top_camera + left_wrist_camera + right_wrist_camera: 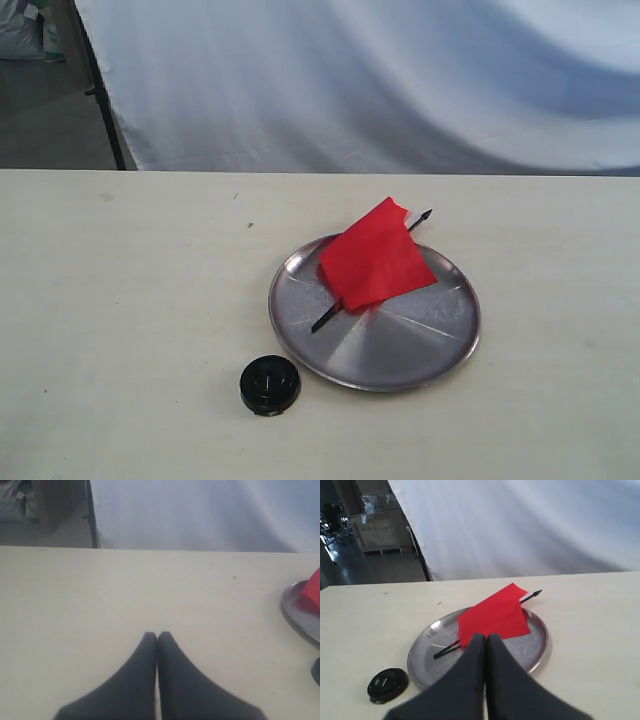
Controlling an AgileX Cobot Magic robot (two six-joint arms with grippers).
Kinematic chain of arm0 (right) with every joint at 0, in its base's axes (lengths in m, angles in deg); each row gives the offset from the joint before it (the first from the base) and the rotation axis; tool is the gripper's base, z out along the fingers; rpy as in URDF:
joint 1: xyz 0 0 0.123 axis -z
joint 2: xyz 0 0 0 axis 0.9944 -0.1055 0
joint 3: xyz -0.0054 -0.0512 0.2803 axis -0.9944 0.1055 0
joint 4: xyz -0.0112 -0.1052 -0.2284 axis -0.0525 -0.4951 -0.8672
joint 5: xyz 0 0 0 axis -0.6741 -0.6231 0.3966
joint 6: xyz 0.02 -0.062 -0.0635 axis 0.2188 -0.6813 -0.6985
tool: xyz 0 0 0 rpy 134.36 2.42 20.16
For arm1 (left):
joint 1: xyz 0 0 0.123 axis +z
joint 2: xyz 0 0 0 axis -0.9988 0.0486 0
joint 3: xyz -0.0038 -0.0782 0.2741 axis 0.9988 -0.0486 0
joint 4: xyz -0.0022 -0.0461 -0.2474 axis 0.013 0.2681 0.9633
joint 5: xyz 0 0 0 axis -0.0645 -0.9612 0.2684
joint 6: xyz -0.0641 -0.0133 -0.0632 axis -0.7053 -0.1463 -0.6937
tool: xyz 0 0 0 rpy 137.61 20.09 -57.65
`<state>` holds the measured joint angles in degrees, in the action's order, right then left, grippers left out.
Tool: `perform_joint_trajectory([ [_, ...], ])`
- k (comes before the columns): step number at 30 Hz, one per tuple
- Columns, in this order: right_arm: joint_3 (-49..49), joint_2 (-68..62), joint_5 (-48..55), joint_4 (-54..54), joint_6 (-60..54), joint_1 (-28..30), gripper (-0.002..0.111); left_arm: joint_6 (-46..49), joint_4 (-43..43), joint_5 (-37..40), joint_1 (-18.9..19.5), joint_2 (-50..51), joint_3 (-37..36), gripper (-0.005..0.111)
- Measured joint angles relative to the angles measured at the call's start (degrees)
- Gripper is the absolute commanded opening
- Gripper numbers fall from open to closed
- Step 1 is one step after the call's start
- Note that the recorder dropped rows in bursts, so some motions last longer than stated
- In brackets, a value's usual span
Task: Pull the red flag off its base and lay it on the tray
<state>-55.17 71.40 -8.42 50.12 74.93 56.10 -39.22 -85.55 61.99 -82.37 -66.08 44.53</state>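
On the pale table (120,300), the red flag (375,258) is seen lying across the tray (400,362), its cloth spread over the far half of the plate. The black stick runs aslant beneath the cloth, and its pointed tip (428,213) juts past the far rim. The base (269,384) stands apart from the flag, on the table just beside the tray's near left rim, without touching it.

This whole arrangement is given by the exterior view, whereas the grippers are shown only by the wrist views. In the left wrist view the left gripper (157,635) is seen with its fingertips pressed together and nothing between them, above bare table. Only an arc of the tray's rim, a corner of red cloth and part of the base are caught at that picture's edge.

In the right wrist view the right gripper (486,637) is likewise closed and empty, its tips in front of the cloth's near edge. They do not touch it. A white sheet (400,80) hangs behind the table.
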Motion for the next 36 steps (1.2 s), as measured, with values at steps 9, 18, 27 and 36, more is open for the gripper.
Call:
perform_joint_trajectory([
  [9, 0.00, 0.00, 1.53, 0.09, 0.85, 0.00, -0.001, 0.00, 0.00, 0.00, 0.00, 0.00, 0.00, 0.000],
  [18, 0.36, 0.00, 2.24, 0.21, -1.67, 0.00, -0.001, 0.00, 0.00, 0.00, 0.00, 0.00, 0.00, 0.000],
  [27, 1.91, 0.00, 2.18, 1.70, -7.57, 0.00, -0.001, 0.00, 0.00, 0.00, 0.00, 0.00, 0.00, 0.000],
  [36, 1.91, 0.00, 5.76, 3.24, -13.49, 0.00, -0.001, 0.00, 0.00, 0.00, 0.00, 0.00, 0.00, 0.000],
])
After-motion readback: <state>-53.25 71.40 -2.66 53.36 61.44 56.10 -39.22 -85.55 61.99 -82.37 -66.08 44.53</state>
